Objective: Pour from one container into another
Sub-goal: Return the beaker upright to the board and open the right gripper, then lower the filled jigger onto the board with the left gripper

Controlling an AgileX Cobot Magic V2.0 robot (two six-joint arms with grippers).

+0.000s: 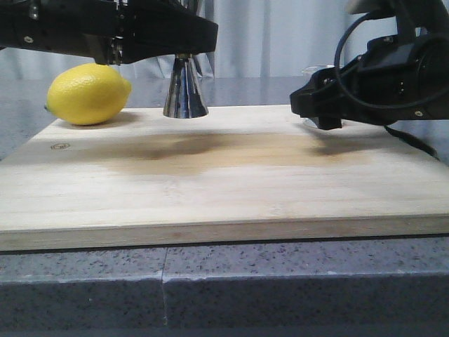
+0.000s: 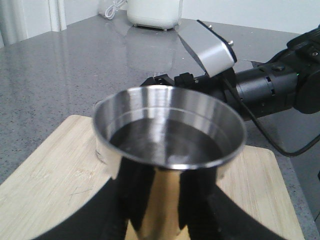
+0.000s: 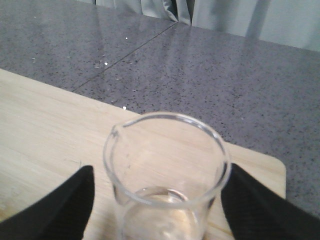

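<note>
Your right gripper [image 3: 157, 200] apparently releases the upright beaker [image 3: 167, 170], well right of the jigger [image 1: 185, 88] your left gripper [image 2: 165, 220] brackets.

The jigger [image 2: 167, 150] is gleaming as polished, mirror-bright steel. The beaker [image 3: 167, 175] is showing clear, smooth glass. The cutting board [image 1: 224, 175] is looking like pale, matt wood with visible grain, lying on a speckled grey stone-like tabletop [image 3: 200, 65] with a slight sheen. The lemon [image 1: 88, 93] is showing dimpled yellow skin.
</note>
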